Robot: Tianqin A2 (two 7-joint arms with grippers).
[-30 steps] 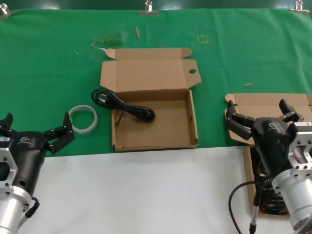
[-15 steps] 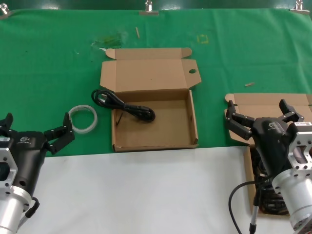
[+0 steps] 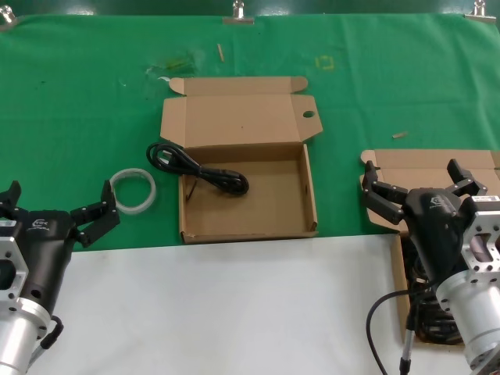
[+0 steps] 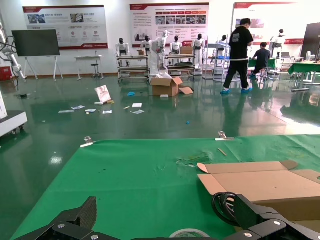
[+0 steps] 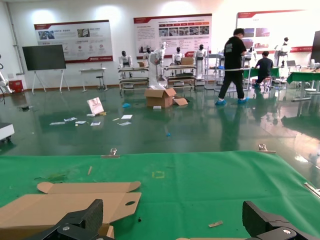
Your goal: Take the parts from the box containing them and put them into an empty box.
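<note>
Black cable (image 3: 199,171), long axis diagonal

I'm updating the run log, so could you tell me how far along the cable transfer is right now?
Done: one black cable lies draped over the left wall of the box with the holed lid tab. In hand: nothing; the left gripper and the right gripper are both open and empty. Left: more cables show in the right-hand box, mostly hidden behind the right arm.

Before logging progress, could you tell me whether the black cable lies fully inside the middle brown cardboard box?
Partly: the black cable hangs over the middle box's left wall.
</note>
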